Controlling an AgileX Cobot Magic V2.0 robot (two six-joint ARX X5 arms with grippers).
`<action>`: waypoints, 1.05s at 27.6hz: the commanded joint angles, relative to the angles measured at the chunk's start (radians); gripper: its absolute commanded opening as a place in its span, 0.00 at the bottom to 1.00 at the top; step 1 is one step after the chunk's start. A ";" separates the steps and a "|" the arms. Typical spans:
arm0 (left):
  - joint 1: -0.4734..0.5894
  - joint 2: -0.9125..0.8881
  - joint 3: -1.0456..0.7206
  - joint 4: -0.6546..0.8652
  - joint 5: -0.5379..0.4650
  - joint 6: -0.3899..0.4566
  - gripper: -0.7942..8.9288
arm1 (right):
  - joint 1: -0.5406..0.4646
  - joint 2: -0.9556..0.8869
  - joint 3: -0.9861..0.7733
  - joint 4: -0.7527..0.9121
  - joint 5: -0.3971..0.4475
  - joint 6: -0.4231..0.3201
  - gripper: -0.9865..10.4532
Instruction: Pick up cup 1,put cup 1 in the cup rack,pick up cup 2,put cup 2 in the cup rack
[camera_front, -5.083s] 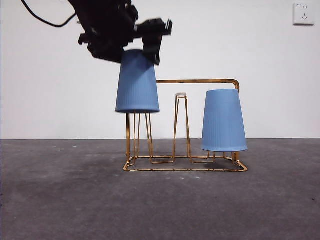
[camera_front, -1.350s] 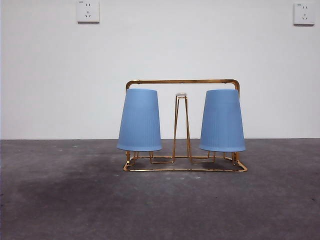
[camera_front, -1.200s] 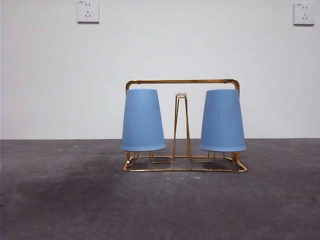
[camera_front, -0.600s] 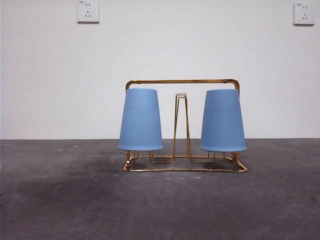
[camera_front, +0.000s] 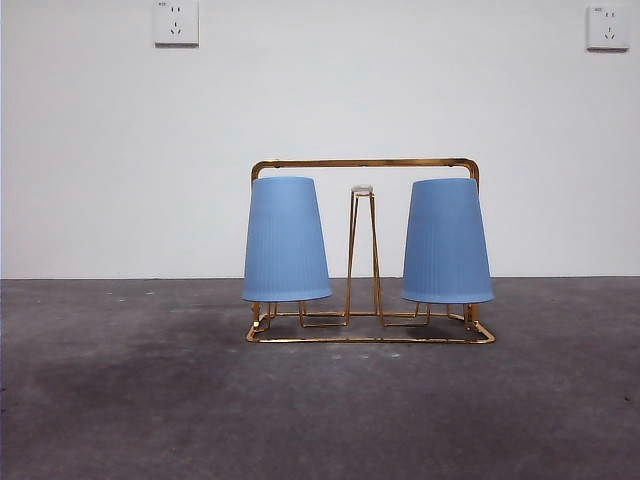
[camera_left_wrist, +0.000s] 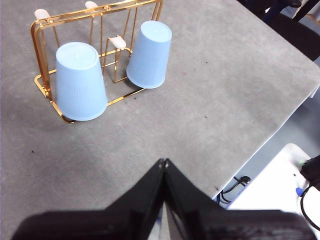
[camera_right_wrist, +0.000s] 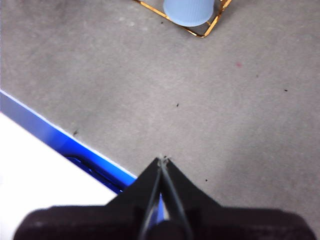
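Left gripper (camera_left_wrist: 163, 161) and right gripper (camera_right_wrist: 162, 159) hang with fingers pressed together, empty, well apart from the cup rack (camera_front: 365, 163) on the grey worktop (camera_front: 150, 400). Cup 1 (camera_front: 447, 241) and cup 2 (camera_front: 286, 240), released seconds ago, sit inverted on pegs; task looks finished.

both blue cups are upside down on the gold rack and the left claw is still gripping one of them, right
Not quite. Both blue cups sit upside down on the gold rack, but the left claw grips nothing: the left wrist view shows it shut and well away from them.
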 joint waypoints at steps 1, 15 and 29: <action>-0.002 0.002 -0.003 0.033 -0.011 0.044 0.08 | 0.000 0.000 -0.008 -0.016 0.006 0.006 0.09; 0.569 -0.210 -0.203 0.535 0.234 0.633 0.08 | 0.000 0.000 -0.008 -0.016 0.006 0.006 0.09; 0.764 -0.546 -0.782 0.758 0.227 0.610 0.08 | 0.000 0.000 -0.008 -0.016 0.006 0.006 0.09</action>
